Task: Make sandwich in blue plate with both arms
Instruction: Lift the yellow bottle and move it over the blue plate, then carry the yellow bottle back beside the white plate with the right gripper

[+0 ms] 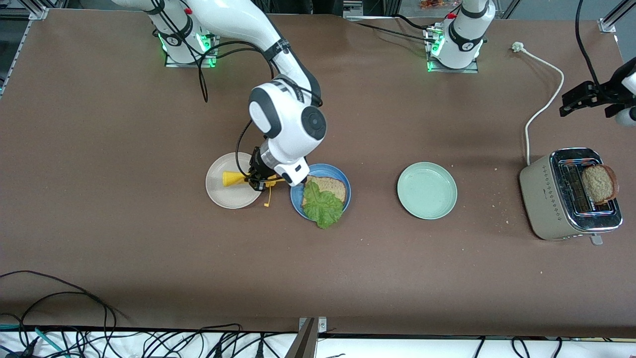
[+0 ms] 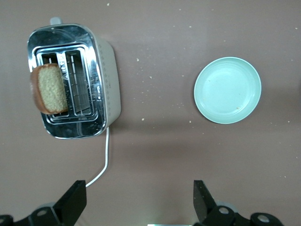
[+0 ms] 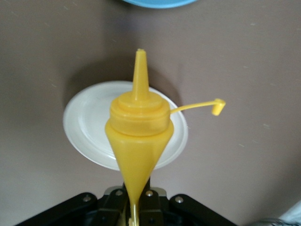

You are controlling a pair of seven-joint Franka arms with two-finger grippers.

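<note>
I see my right claw [image 1: 256,180] clamped shut on a yellow squeeze bottle [image 1: 233,178], holding it over the beige-white plate [image 1: 221,196], its uncapped nozzle aimed toward the blue plate [image 1: 296,201] and its cap dangling on a thin tether. On the blue plate, just beside the beige-white one toward the left arm's end of the table [image 1: 149,248], I see one slice of brown bread [image 1: 328,185] with a ruffled lettuce leaf [image 1: 323,206] lying over it and spilling past the rim on the side nearer the front camera. Further along sits a pale green plate [image 1: 427,190]. Near the left arm's end stands a toaster [image 1: 556,199] with a second slice [image 1: 599,184] sticking out of one slot. My left claw [image 1: 576,102] hangs spread wide with nothing in it, over the table by the toaster.
</note>
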